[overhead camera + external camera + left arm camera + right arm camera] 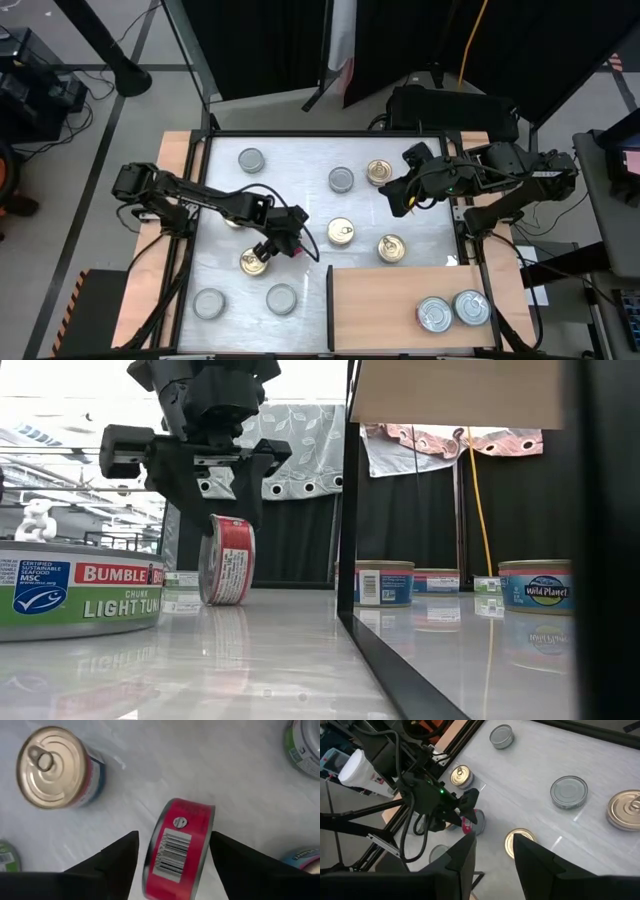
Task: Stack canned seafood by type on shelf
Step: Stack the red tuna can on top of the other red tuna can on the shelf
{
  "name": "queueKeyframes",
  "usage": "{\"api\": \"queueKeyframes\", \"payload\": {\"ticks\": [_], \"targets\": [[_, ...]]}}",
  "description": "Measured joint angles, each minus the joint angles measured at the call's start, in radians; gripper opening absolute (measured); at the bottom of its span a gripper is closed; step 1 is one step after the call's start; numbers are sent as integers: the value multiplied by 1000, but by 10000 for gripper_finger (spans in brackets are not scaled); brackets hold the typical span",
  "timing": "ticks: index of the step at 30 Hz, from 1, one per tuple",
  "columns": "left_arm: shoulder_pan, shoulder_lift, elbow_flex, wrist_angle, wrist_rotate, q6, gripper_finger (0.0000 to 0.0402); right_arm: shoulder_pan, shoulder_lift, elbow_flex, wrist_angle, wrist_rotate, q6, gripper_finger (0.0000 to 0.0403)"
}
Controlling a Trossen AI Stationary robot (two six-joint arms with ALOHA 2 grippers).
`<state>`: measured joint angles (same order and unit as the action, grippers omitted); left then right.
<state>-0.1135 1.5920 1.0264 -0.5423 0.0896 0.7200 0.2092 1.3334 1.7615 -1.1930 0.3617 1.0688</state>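
Left gripper: the left gripper [262, 255] hangs low over the white tabletop [313, 207], its fingers [115, 857] spread either side of a red-labelled can [177, 847] with a clear gap on both sides, so nothing is gripped.
Red can: it stands on its edge, tilted, rim on the table, barcode facing the wrist camera; in the low view the red-labelled can [228, 560] sits right under the gripper.
Neighbours: a gold pull-ring can [55, 767] stands upright near it, and two silver-topped cans [210, 303] [281, 298] sit just in front along the table's near edge.
Low view foreground: a green-labelled tuna can [75, 595] looms big at the side.
Middle of table: gold-topped cans [341, 233] [391, 247] [379, 172] and silver ones [341, 180] [251, 160] lie scattered, well apart.
Shelf: the shelf [380, 305], a light-brown board at the near right corner, carries two silver-topped cans [436, 314] [471, 307] side by side, touching or nearly so.
In the way: a black frame edge [352, 500] divides the shelf from the open table.
Right gripper: the right gripper [400, 195] hovers above the far right of the table, fingers [465, 857] parted and empty.
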Motion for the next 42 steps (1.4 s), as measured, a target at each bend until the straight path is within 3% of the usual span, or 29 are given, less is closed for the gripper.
{"api": "queueKeyframes", "payload": {"ticks": [5,11,18,24,28,34,39,42], "targets": [[0,23,0,-5,8,-7,212,0,0,0,0,2,-5,123],[0,22,0,-24,13,-13,141,0,0,0,0,3,-15,123],[0,11,38,-138,-13,-171,140,0,0,0,0,3,-37,123],[4,-96,273,-343,-60,-376,140,0,-31,6,41,3,-51,123],[15,-149,469,-326,-66,-525,140,0,-73,57,111,58,-120,123],[43,-136,678,-50,30,-764,140,0,-140,173,259,241,-361,123],[38,-57,699,396,28,-983,140,0,-191,206,308,393,-531,123],[28,20,699,614,8,-1103,140,-1,-217,207,275,398,-535,123]]}}
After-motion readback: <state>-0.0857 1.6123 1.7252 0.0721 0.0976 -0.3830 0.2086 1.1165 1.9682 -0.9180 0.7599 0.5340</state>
